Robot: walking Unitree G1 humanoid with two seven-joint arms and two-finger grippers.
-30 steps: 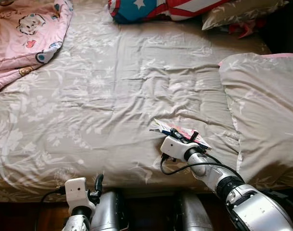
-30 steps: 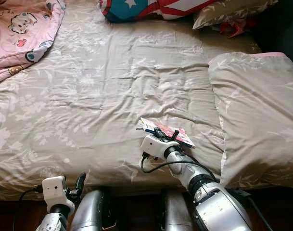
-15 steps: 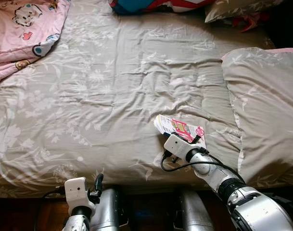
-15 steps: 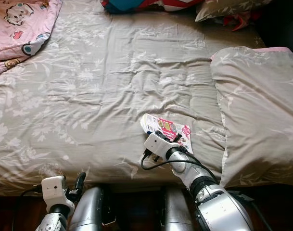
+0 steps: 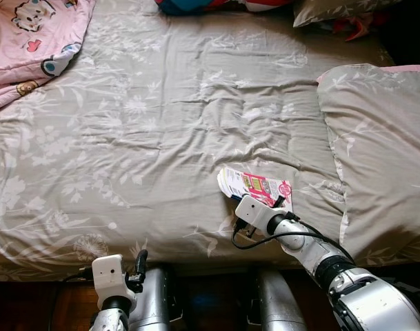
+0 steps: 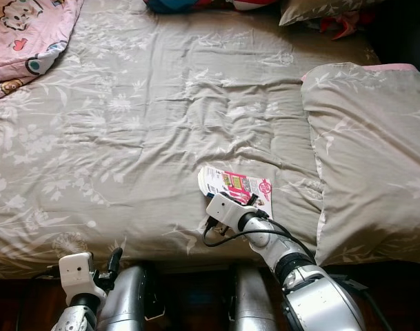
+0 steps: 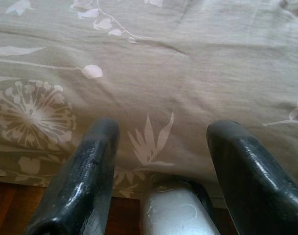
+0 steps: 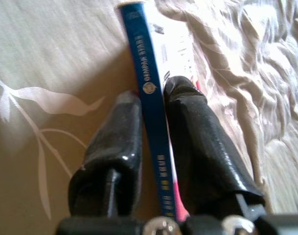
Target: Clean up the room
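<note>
Already the right gripper (image 8: pixel 153 105) pinches the thin book (image 5: pixel 254 186) by its blue spine, its 2 fingers closed on it near the bed's (image 5: pixel 161 117) front edge; the spine's long axis runs straight out along the fingers. The left gripper (image 7: pixel 161 161) hangs spread and idle, well apart.

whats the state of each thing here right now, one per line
book: closed, lying on the bedspread, spine clamped in the right hand
right hand: shut on the book
left hand: open, idle at the bed edge
bedspread: spread out, wrinkled
pink blanket: bunched at the far left corner
</note>
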